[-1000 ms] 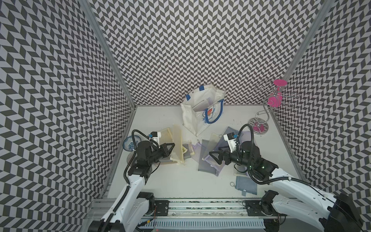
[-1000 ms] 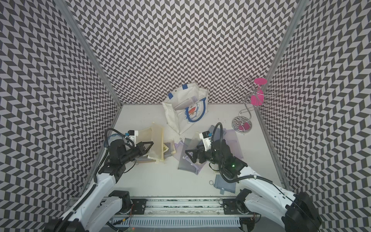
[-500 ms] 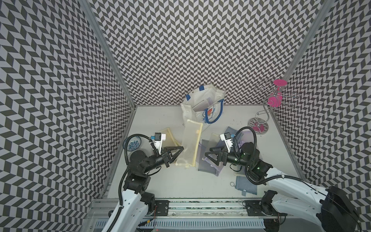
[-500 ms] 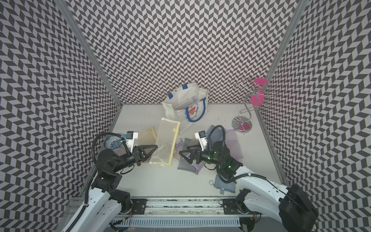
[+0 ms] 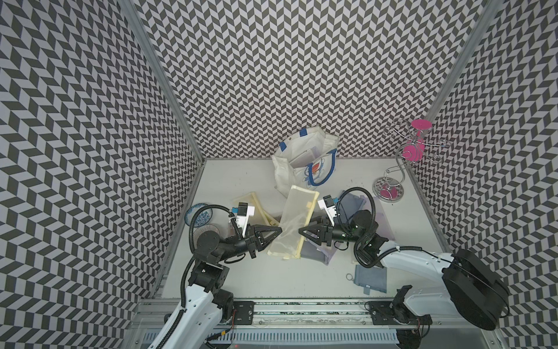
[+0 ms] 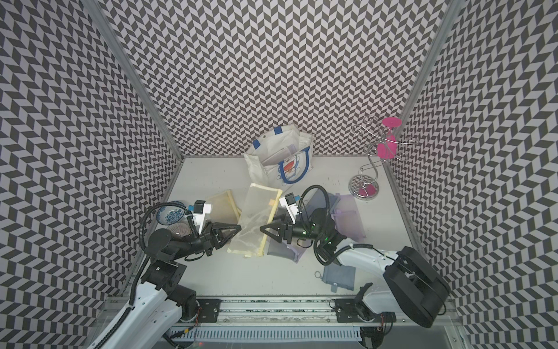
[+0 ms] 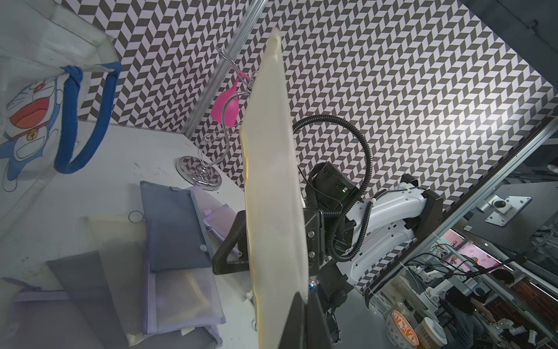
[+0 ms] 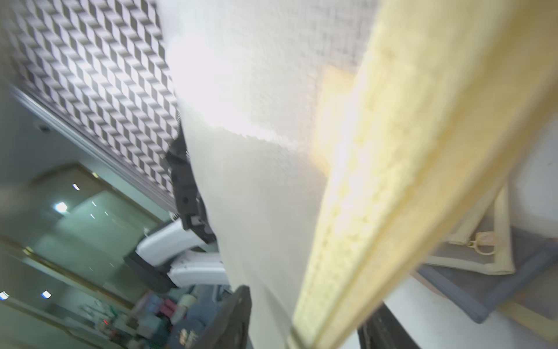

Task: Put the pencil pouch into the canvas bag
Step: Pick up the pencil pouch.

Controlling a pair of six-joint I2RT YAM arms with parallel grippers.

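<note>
Two claws meet at the pale-yellow mesh pencil pouch [image 5: 294,223], aloft before the cream blue-handled canvas bag [image 5: 282,175] — left claw [image 5: 279,233] clamped on it, right claw [image 5: 301,238] half-wide astride its edge — so a mistimed handover could drop it.

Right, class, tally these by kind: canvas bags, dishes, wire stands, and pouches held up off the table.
canvas bag: 1
dishes: 2, the blue patterned dish and the ribbed dish
wire stand: 1
yellow mesh pouch, held up off the table: 1
Total: 5
</note>
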